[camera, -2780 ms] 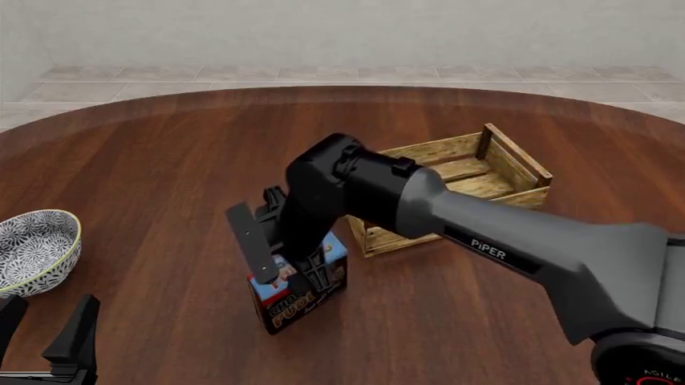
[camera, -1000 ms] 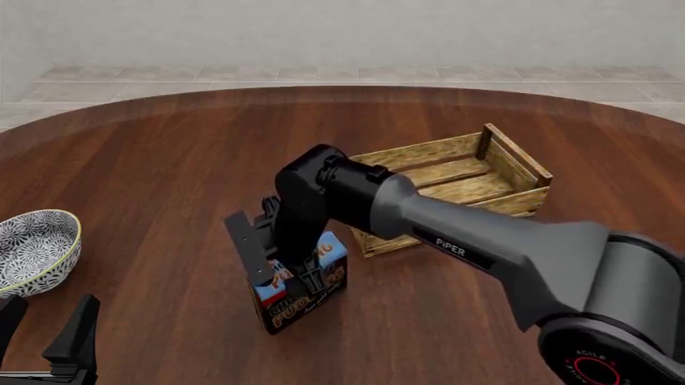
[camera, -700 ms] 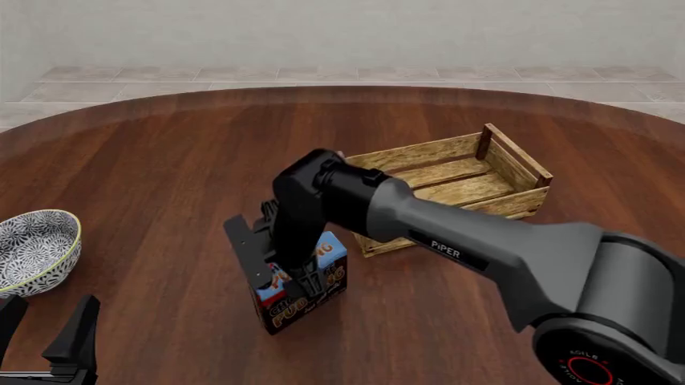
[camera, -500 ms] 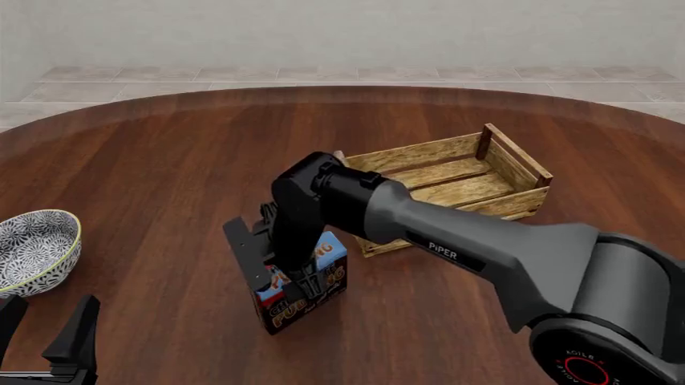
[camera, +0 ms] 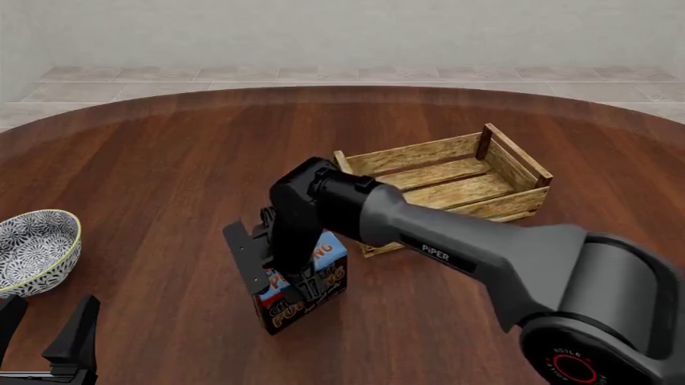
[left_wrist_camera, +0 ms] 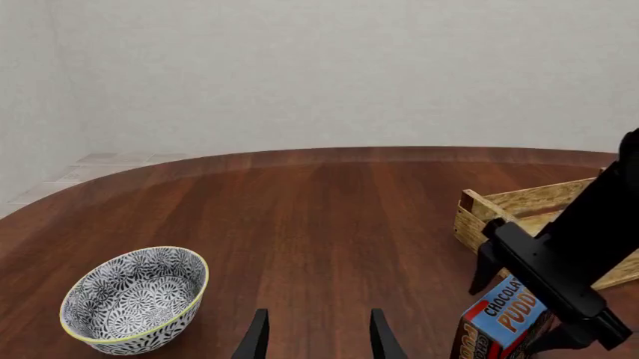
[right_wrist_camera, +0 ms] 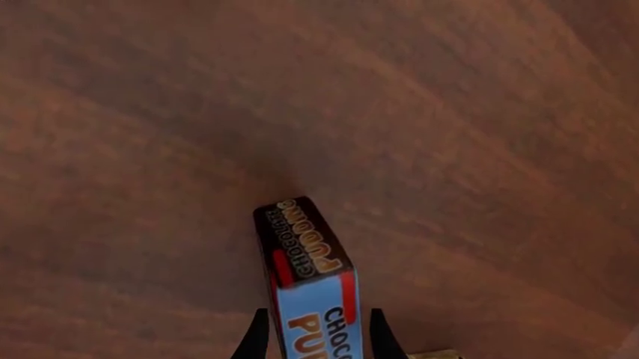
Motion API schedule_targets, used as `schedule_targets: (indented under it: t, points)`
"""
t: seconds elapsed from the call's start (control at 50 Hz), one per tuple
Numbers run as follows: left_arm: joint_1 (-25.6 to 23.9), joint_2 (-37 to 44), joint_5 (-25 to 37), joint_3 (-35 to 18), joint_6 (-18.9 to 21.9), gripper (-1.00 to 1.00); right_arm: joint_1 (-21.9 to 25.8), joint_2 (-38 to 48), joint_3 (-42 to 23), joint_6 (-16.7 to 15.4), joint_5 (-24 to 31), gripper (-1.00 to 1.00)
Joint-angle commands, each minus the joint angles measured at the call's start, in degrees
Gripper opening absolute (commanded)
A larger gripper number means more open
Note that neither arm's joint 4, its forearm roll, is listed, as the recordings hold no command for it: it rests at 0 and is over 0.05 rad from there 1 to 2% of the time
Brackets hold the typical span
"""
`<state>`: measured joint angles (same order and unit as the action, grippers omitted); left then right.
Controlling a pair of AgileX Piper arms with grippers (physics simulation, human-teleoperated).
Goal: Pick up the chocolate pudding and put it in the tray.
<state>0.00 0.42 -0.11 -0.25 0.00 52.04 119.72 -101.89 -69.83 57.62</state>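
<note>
Open wooden table (camera: 160, 160) across the far half from 10 to 2 o'clock, tray (camera: 450, 188) blocking at 2 o'clock of centre, its inside unoccupied, bowl (camera: 34, 249) at the 9 o'clock edge, right arm (camera: 450, 249) crossing from 4 o'clock to centre, clear tabletop between bowl and chocolate pudding (camera: 300, 289).

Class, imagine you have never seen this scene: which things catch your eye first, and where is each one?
First comes the right pincer, reaching down at the table's middle with its fingers on either side of the chocolate pudding, which stands upright on the wood. Just behind it sits the tray, with nothing in it. At the far left edge rests a patterned bowl, near the idle left pincer.
</note>
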Motion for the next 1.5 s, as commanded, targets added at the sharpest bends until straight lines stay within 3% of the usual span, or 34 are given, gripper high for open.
schedule_targets:
  t: [0.02,1.42,1.5]
  points:
    - [-0.01,0.01,0.00,0.00,-0.01,1.00,-0.07,1.04,-0.91,0.15,0.18,1.00]
    - [-0.01,0.00,0.00,0.00,-0.01,1.00,-0.87,5.69,-4.01,1.08,0.44,1.00]
    - [0.00,-0.01,0.00,0.00,0.01,1.00,-0.77,6.50,-5.56,2.48,1.79,1.00]
